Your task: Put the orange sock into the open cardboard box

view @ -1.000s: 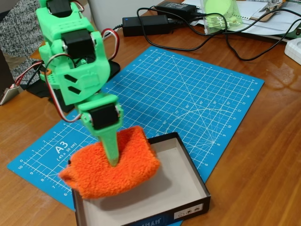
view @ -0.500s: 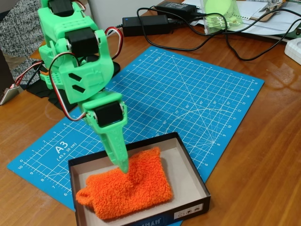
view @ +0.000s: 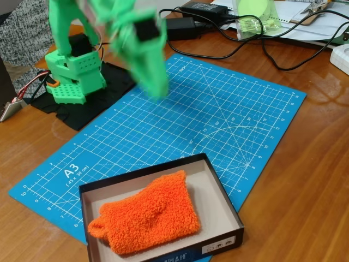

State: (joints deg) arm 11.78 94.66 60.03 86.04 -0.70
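On the table, the blue cutting mat carries the open cardboard box with the orange sock lying inside, while the blurred claw, grip unreadable, hangs above; little risk beyond snagging cables.

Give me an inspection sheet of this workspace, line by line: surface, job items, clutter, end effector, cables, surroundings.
Surface: wooden table with a blue cutting mat on it.
Job's things: orange sock lies flat inside the open cardboard box; the box sits on the mat's near edge.
Clutter: black power adapters and a green translucent container at the far edge; papers beside them.
End effector: green end effector raised above the mat, motion-blurred, apart from the sock; open or shut cannot be told.
Cables: black cables loop across the far table; red and white wires at the arm's base.
Surroundings: grey speckled fabric at the far left.
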